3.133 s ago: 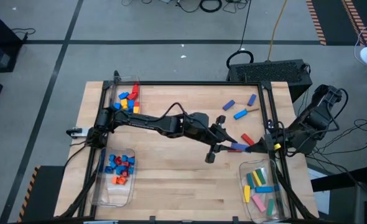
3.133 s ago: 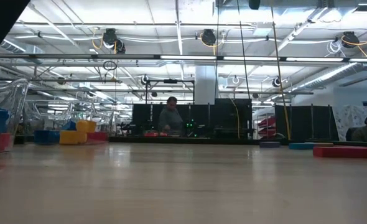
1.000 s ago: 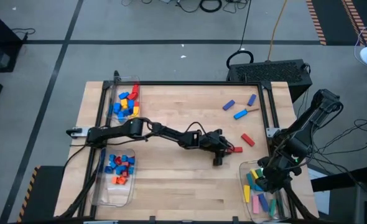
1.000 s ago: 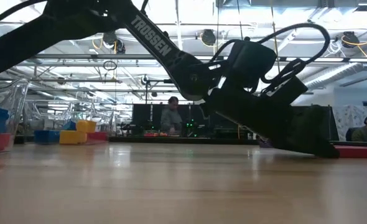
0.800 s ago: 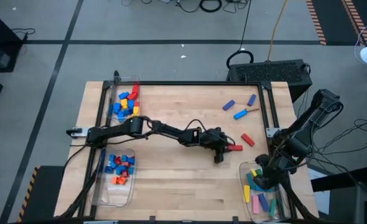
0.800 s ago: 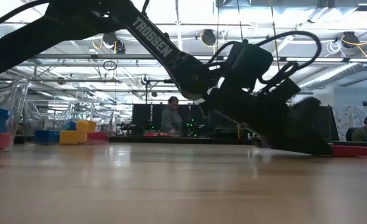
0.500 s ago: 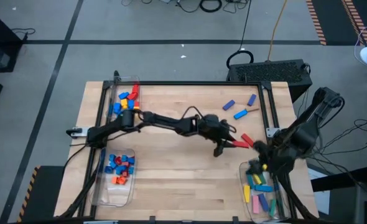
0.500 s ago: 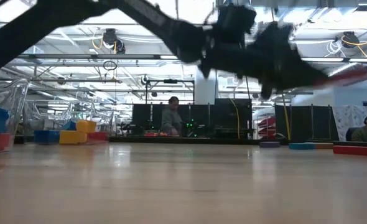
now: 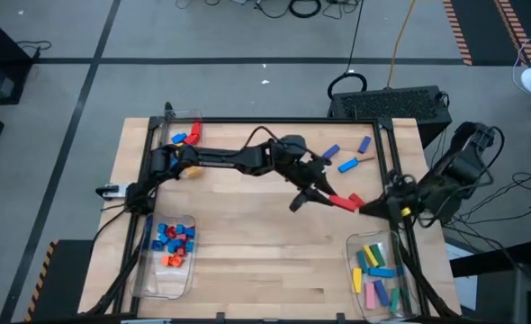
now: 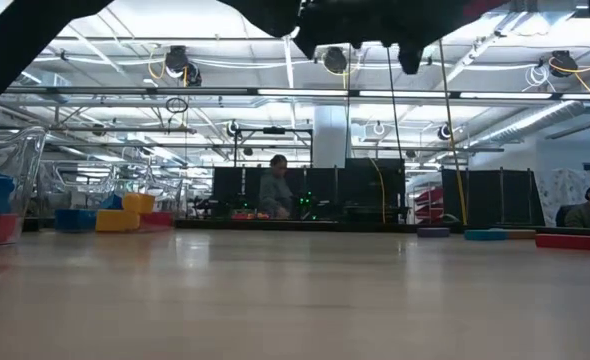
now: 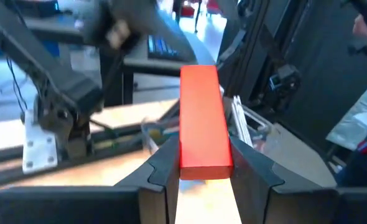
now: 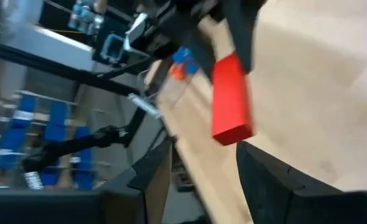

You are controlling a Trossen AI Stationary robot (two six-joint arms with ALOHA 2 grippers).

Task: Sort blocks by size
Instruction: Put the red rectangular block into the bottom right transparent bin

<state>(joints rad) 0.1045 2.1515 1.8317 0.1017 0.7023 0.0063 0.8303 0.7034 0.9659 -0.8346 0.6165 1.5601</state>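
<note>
While half a second ago we saw it lower, the left gripper (image 9: pixel 324 194) now holds the long red plastic bar (image 11: pixel 202 121) clamped, lifted above the wooden table (image 9: pixel 247 252); the right gripper (image 9: pixel 371 208), fingers apart, waits just beside the bar.

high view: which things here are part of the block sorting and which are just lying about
Part of the job:
- red bar held in the left hand
- loose blue blocks on the table
- long bars in the right-side bin
- small blocks in the left-side bin
- right hand, open

Lying about:
- black box behind the table
- floor cables
</note>
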